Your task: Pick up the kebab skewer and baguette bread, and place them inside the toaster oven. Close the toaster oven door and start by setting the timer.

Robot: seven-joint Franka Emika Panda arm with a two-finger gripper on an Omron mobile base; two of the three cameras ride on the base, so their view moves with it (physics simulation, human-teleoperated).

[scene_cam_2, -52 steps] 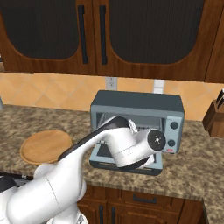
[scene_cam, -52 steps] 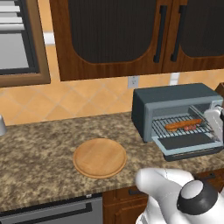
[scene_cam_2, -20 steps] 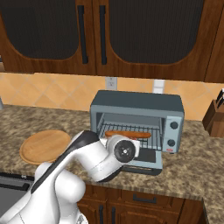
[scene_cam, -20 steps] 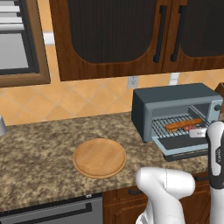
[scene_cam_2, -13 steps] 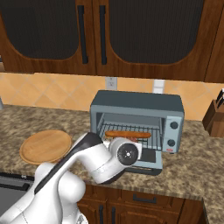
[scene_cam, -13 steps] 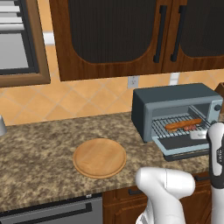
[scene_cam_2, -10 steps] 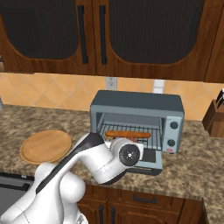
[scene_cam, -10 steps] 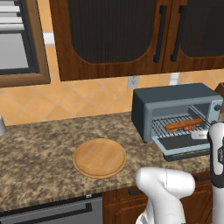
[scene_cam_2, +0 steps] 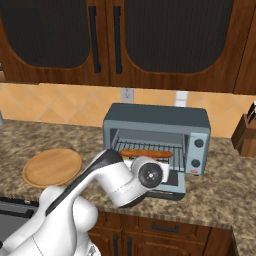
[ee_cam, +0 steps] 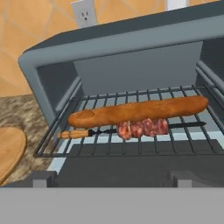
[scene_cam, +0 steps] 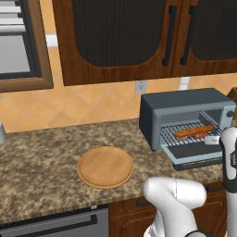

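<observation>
Resting on the wire rack (ee_cam: pixel 131 131) inside the toaster oven (scene_cam_2: pixel 156 140), the baguette bread (ee_cam: pixel 138 111) is laid lengthwise across the opening, and the kebab skewer (ee_cam: pixel 131 128) is laid just in front of it, alongside and seemingly touching it, with its meat chunks gathered near the middle of the stick. The toaster oven door (scene_cam_2: pixel 172 181) is folded down flat in front of the oven, so the interior is exposed. Two round knobs are seen on the strip at the oven's right side, and below them a small red mark is made out in the right base view; whether it carries writing cannot be told. No brand name can be read on the oven. The gripper (ee_cam: pixel 111 179) is held just before the lowered door, aimed into the oven, with its fingers (ee_cam: pixel 41 178) spread wide apart and nothing between them. On the wall behind the oven an electrical outlet (ee_cam: pixel 84 12) is mounted. On the granite counter (scene_cam: pixel 41 157), to the left of the oven and well apart from it, a round wooden board (scene_cam: pixel 105 166) is laid flat.
</observation>
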